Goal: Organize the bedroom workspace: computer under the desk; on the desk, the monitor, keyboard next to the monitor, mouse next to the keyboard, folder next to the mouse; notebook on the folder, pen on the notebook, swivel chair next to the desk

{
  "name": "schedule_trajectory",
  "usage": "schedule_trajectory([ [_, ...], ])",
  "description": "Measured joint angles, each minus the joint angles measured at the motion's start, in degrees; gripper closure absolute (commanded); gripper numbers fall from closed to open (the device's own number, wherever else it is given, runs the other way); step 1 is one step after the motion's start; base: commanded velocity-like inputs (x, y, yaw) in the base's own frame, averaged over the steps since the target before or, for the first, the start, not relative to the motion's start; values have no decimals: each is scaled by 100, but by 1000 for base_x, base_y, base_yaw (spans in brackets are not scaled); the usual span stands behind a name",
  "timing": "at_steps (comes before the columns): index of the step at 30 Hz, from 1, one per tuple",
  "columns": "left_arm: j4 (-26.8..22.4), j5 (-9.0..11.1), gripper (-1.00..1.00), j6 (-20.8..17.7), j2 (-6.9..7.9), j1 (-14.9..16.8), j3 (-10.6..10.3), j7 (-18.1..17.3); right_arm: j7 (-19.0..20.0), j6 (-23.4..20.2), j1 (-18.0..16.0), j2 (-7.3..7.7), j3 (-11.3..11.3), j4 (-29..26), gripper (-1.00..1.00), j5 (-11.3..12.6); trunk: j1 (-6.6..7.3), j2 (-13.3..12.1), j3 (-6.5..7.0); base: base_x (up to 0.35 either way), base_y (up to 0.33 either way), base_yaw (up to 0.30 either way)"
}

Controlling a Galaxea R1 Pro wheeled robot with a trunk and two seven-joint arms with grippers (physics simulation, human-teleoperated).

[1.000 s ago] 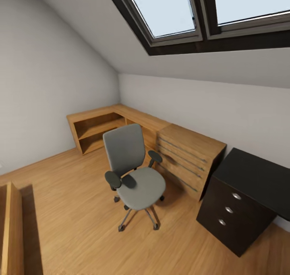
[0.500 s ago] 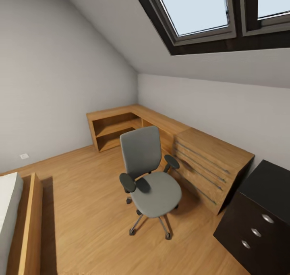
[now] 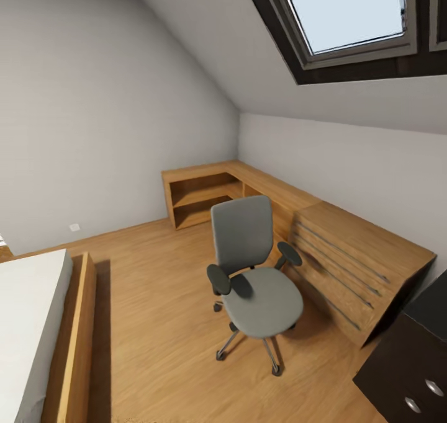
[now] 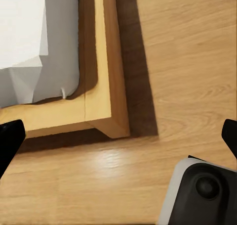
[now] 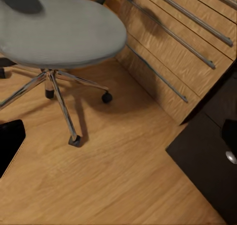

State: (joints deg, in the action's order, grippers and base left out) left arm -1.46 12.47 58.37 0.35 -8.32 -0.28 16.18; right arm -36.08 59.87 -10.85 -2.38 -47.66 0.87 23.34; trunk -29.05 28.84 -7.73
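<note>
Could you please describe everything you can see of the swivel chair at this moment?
The swivel chair stands upright on the wood plank floor, beside the light wooden chest of drawers without touching it. It has a grey upholstered backrest and rounded seat, black padded armrests on a black frame, and a chrome star base on small black casters. The seat is bare; nothing lies on it. Only the casters meet the floor.

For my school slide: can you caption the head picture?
Grey chair on a wood floor beside a wooden chest, under a skylight.
</note>
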Motion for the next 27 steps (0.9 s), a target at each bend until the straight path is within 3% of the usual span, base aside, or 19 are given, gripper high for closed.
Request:
schedule_trajectory([
  [5, -11, -12, -100, -51, -7, 0, -2, -8, 13, 0, 0, -4, -16, -3, -100, -1, 0, 0, 0, 0, 0, 277],
  [8, -389, -28, -100, -441, -44, 1, -18, -14, 33, 0, -1, -10, -23, -30, -100, -12, 0, 0, 1, 0, 0, 278],
  [10, -1070, -27, -100, -1078, -98, 1, -17, -19, 40, -2, -1, -8, -33, -201, -100, -29, 0, 0, 1, 0, 0, 278],
  [11, -1597, -20, -100, -1732, -160, 0, -20, -22, 46, -26, -3, -1, -44, -416, -100, -44, 0, 0, 2, 0, 0, 278],
  [12, -1810, 4, -100, -1991, -186, 2, -13, -25, 50, -43, -5, 5, -21, -494, -100, -29, 0, 0, 1, 0, 0, 278],
  [15, -3048, -21, -100, -3666, -314, 80, -21, -5, 79, -295, -46, 19, -13, -793, -100, -12, 0, -1, 2, 0, 0, 278],
  [18, -3566, -30, -100, -4505, -355, 214, -19, 2, 133, -455, -117, 14, -8, -878, -100, -2, 0, -1, 1, 0, 0, 278],
  [21, -3992, -48, -100, -5692, -439, 634, -24, -23, 270, -660, -324, 15, 10, -997, -100, 29, -1, -1, 2, 0, 0, 278],
  [24, -3734, -67, -100, -5815, -460, 742, -140, -45, 289, -691, -361, 28, 121, -957, -100, 145, 0, -1, 0, 0, 0, 278],
  [27, -3343, -106, -100, -5455, -435, 775, -395, -59, 308, -677, -375, 27, 300, -745, -100, 444, 0, 0, 0, 0, 0, 278],
])
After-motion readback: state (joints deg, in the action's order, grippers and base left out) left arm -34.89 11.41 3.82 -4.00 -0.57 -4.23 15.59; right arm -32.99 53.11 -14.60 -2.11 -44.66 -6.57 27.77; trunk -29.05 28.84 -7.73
